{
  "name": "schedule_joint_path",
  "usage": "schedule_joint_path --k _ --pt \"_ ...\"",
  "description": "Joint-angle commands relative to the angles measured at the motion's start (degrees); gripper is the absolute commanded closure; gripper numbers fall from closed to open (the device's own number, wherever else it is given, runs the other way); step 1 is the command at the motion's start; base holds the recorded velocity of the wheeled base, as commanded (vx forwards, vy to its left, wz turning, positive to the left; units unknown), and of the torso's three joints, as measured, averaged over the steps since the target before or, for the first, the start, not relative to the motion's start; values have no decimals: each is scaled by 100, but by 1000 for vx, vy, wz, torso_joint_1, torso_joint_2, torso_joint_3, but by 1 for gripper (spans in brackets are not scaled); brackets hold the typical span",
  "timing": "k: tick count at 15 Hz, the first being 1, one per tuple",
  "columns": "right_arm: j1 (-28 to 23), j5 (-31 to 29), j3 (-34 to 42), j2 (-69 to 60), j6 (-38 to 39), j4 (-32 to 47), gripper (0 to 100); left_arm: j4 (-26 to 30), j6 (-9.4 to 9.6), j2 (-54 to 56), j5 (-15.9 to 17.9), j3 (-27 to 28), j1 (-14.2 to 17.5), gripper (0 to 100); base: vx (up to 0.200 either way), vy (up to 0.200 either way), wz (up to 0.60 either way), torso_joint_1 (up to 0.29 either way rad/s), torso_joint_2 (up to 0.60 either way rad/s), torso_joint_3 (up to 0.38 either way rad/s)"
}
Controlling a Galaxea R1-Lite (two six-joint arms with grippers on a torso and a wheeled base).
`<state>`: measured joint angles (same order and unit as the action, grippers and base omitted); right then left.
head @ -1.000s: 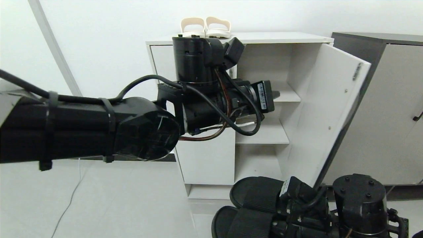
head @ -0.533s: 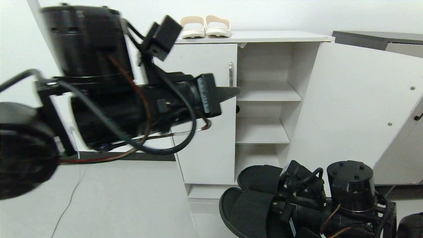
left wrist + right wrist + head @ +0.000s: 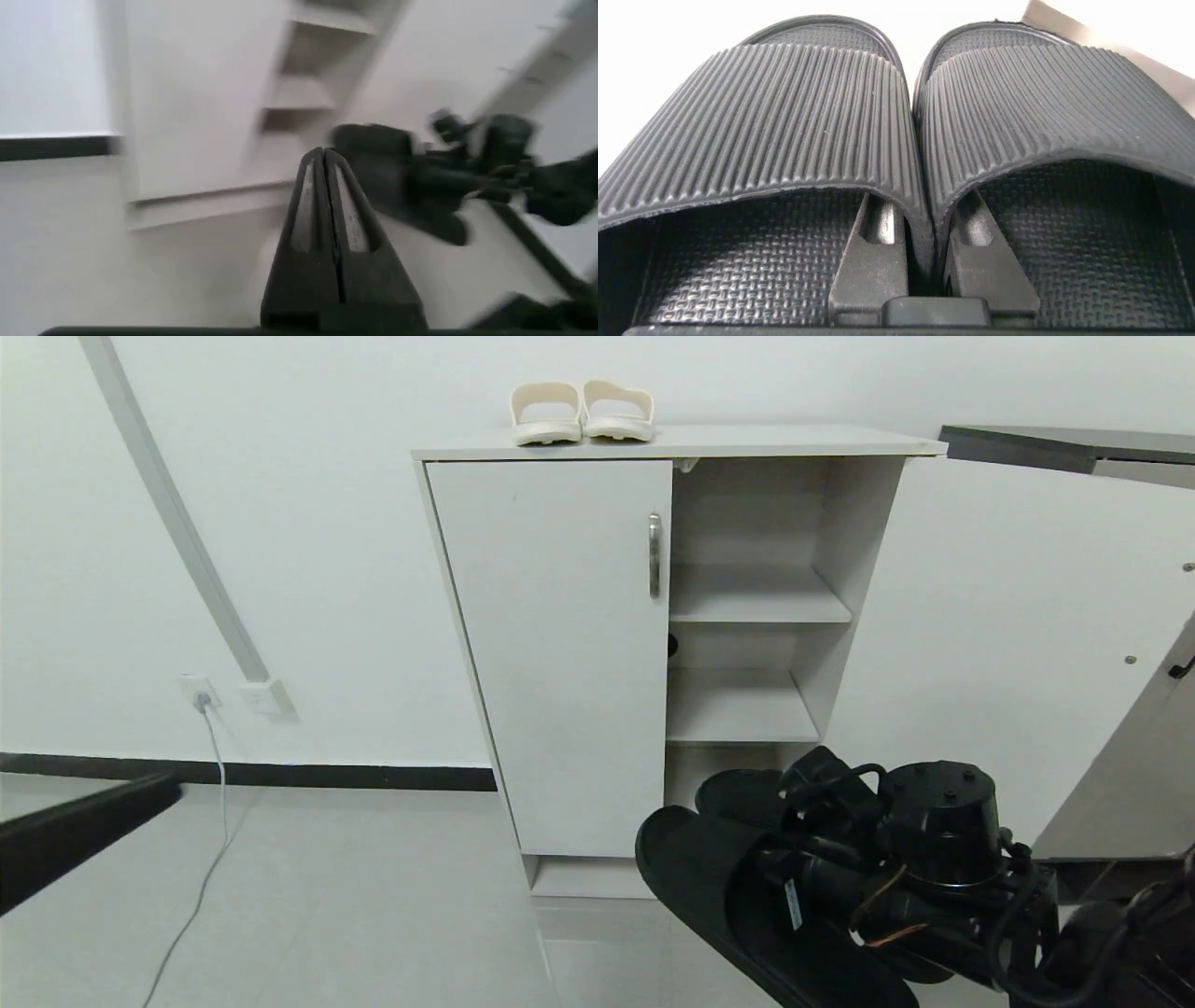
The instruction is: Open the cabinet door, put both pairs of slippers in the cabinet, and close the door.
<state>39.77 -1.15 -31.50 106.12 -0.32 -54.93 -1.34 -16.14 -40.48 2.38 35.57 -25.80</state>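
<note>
Swung down and away from the cabinet front, the left arm [image 3: 75, 831] now lies low at the far left above the floor [image 3: 373, 915], and the open right door [image 3: 1008, 635] stands wider than it did a second ago. The left gripper [image 3: 324, 187] has its fingers [image 3: 308, 210] pressed flat together with nothing between them, aimed towards the cabinet's foot.

On the cabinet [image 3: 794, 437], the left door [image 3: 551, 653] is shut, with its handle [image 3: 654, 555] at the inner edge. The cream slippers [image 3: 581, 413] sit side by side on top, untouched. To their right the upper shelf [image 3: 752, 595] and middle shelf [image 3: 738, 705] are bare.

Low on the right, the black slippers [image 3: 728, 887] hang just before the bottom compartment, carried by the right gripper [image 3: 926, 261]. One finger sits under each strap, and the two pinch the slippers' inner walls together.

The step in hand looks to be stowing this black pair. To do it well, I would level the pair first, since it hangs tilted. It should go in toes first, through the gap between the shut door's edge and the open door. The pinch should hold until both soles rest on a shelf, and the wrist should stay off the open door.

The right arm is bent low, with its wrist pointed at the cabinet.
</note>
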Motion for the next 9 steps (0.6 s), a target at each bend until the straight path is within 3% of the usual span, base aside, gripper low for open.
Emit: schedule_joint_path --k 1,3,5,9 --pt "5 -132 -199 269 93 0 100 793 419 2159 -809 -1184 997 100 0 0 0 0 0 0" --pt "5 -298 -269 357 146 0 100 811 551 2686 -1240 -1764 1305 100 0 0 0 0 0 0" --pt "14 -342 -278 374 172 0 100 811 885 3222 -1582 -2388 1683 100 0 0 0 0 0 0" --pt "40 -342 -269 392 172 0 100 793 1008 3671 -1591 -2845 2351 100 0 0 0 0 0 0"
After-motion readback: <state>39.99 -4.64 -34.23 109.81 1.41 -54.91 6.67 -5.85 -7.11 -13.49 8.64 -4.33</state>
